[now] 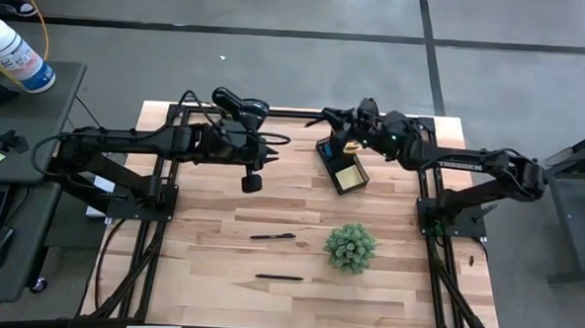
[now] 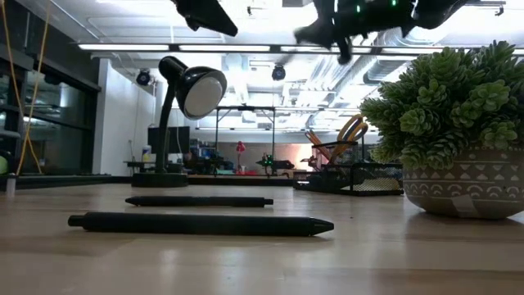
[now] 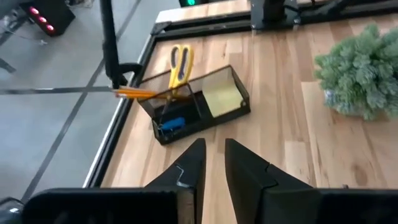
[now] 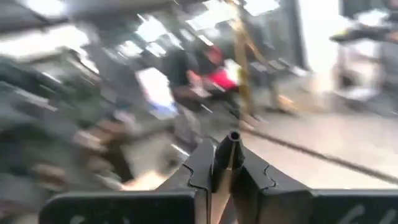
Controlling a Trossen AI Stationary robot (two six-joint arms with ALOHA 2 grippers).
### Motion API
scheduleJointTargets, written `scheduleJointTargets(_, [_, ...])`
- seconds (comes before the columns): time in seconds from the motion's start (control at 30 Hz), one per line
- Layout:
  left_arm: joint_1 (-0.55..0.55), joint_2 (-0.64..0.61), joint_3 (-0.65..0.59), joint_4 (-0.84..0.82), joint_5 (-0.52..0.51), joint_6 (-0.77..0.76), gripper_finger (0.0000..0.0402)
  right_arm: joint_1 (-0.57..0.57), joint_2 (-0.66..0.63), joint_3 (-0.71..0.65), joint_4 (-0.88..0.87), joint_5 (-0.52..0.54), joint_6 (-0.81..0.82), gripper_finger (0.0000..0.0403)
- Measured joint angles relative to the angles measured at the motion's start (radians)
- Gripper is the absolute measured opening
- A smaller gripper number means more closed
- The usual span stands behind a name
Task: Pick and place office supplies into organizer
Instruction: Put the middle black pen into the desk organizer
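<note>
The black organizer (image 1: 342,168) (image 3: 199,106) stands at the table's far middle. It holds yellow scissors (image 3: 180,62), orange pencils (image 3: 140,93), a yellow sticky pad (image 3: 222,98) and a blue item (image 3: 172,124). Two black pens (image 1: 272,236) (image 1: 280,277) lie flat on the wood nearer the front. My right gripper (image 1: 346,119) (image 4: 227,152) hangs above the organizer's far end, shut on a thin dark pen. My left gripper (image 1: 273,151) (image 3: 213,144) hovers left of the organizer, slightly open with nothing between its fingers. My right gripper pinches a thin dark pen between its two fingers. One end of the pen (image 4: 234,142) pokes out past the fingertips, and the fingers hide the rest. The gripper points about level, and the pen is lifted clear of the table and the organizer.
A round green plant in a patterned pot (image 1: 350,246) (image 2: 450,123) stands right of the loose pens. A black desk lamp (image 1: 241,107) (image 2: 192,86) rises at the far left of centre, close to my left arm. Black frame rails run along the table's left and right sides.
</note>
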Motion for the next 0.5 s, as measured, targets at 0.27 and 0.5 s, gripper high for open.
scheduleJointTargets(0.27, [0.000,0.000,0.000,-0.018,-0.002,-0.001,0.0045,-0.092,0.006,0.000,-0.349,0.180,-0.004,0.0028])
scheduleJointTargets(0.5, [0.000,0.000,0.000,-0.018,-0.012,-0.002,0.0046,-0.112,0.012,0.001,-0.516,0.333,0.029,0.0028])
